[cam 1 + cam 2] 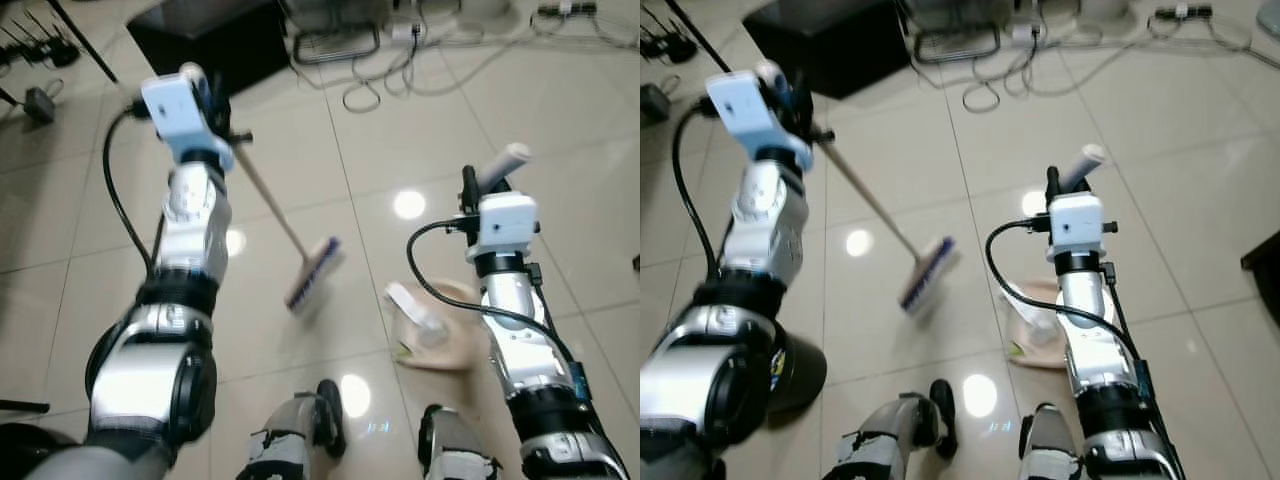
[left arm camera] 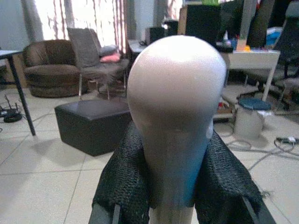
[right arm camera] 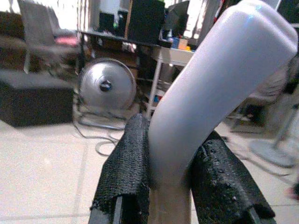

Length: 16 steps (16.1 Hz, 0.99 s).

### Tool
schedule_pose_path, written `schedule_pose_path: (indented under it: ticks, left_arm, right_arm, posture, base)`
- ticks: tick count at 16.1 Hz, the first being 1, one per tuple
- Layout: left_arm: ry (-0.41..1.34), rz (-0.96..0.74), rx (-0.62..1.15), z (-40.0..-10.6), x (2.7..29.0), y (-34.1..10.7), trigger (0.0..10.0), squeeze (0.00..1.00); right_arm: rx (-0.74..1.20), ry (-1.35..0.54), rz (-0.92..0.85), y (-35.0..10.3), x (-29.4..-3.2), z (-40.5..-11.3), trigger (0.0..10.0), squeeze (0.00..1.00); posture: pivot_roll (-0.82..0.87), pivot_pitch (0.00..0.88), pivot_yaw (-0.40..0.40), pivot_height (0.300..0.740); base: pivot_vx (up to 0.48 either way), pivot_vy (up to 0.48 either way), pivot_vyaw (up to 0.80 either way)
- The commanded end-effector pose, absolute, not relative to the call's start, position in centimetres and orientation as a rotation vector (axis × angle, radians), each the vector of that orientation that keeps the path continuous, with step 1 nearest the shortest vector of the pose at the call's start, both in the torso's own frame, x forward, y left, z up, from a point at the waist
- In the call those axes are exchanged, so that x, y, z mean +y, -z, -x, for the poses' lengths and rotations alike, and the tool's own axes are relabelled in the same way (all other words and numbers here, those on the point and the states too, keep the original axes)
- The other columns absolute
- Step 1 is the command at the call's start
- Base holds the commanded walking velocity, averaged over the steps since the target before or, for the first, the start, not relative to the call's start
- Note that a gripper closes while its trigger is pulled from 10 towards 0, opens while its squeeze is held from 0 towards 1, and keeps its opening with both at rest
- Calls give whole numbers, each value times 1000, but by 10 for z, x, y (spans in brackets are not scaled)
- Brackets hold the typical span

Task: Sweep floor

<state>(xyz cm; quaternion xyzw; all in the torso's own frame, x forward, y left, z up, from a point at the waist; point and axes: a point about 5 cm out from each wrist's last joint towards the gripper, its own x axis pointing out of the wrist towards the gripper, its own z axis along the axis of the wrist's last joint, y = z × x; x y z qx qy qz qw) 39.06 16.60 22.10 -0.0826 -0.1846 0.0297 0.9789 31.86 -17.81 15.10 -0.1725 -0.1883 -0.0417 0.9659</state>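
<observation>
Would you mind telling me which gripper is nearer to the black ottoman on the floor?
Left. The left gripper, shut on the broom handle, is raised just in front of the black ottoman. The right gripper, shut on the dustpan handle, is farther off to the right.

My left arm is raised out ahead of me, my left gripper (image 2: 173, 186) clamped on a rounded handle end, black fingers (image 2: 124, 182) pressing both sides. My right arm reaches forward, lower, my right gripper (image 3: 175, 182) squeezing a curved pale handle between its pads (image 3: 126, 163)
</observation>
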Motion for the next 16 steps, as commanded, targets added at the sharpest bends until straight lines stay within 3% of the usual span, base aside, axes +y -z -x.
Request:
schedule_pose_path:
  ticks: [1, 6, 9, 13, 16]
  left_arm:
    - [-72, 134, -416, -385, 173, -227, 10000, 0]
    - [-107, 93, -414, -368, 193, -215, 10000, 0]
    - [-85, 85, -428, -363, 190, -216, 10000, 0]
    - [22, 105, -436, -361, 164, -213, 10000, 0]
    - [67, 88, -373, -368, 135, -202, 10000, 0]
  right_arm:
    - [-390, 123, 358, -160, -182, -316, 10000, 0]
    - [-432, 113, 236, -178, -183, -308, 10000, 0]
    - [-407, 121, 193, -169, -183, -304, 10000, 0]
    - [-420, 90, 61, -150, -180, -305, 10000, 0]
    - [-382, 105, 116, -147, -177, -315, 10000, 0]
  posture:
    - [19, 128, 141, 740]
    - [16, 126, 133, 740]
    - [20, 119, 124, 740]
    - [59, 117, 131, 740]
    - [45, 124, 136, 740]
  base:
    - [0, 0, 0]
    - [0, 0, 0]
    - [0, 0, 0]
    - [0, 0, 0]
    - [0, 0, 0]
